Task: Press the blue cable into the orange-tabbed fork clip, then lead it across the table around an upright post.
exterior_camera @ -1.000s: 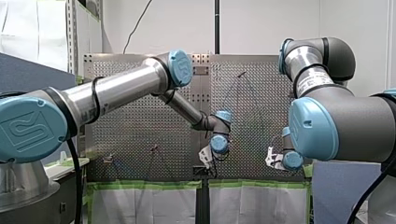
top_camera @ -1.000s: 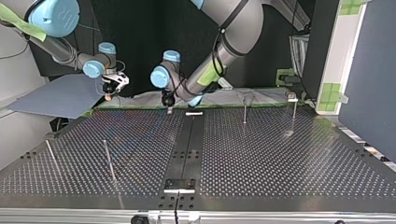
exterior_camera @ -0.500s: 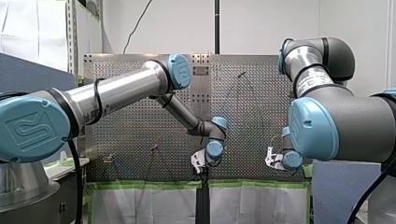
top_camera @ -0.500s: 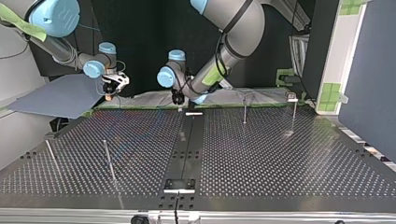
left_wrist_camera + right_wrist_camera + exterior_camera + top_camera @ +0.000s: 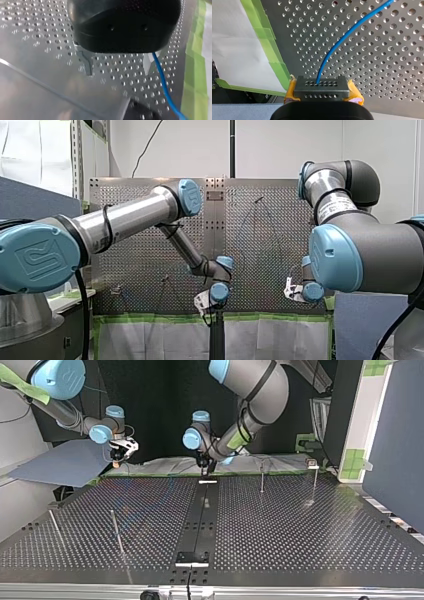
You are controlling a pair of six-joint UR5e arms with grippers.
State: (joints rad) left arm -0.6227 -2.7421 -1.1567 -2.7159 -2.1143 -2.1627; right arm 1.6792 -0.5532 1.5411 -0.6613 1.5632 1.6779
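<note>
The right wrist view shows the blue cable (image 5: 342, 40) running over the perforated table from my right gripper (image 5: 323, 86), whose yellow pads (image 5: 354, 93) stand apart with a dark, holed block between them. In the top view this gripper (image 5: 119, 457) hangs above the far edge at the left. My left gripper (image 5: 117, 71) is open, with metal fingers (image 5: 86, 62) spread just above the plate. The blue cable (image 5: 162, 82) passes beside one finger, not between them. This gripper (image 5: 204, 464) hovers over the far end of the table's dark middle strip. A small clip fixture (image 5: 312, 463) stands at the far right.
Thin upright posts (image 5: 261, 477) (image 5: 116, 532) (image 5: 55, 527) stand on the perforated table (image 5: 300, 530). Green tape (image 5: 274, 57) lines the table edge by the right gripper. A dark strip (image 5: 200, 520) runs down the middle.
My left arm has swung its gripper toward the top view's right, along the far edge to the middle strip. My right gripper has stayed put with the cable.
</note>
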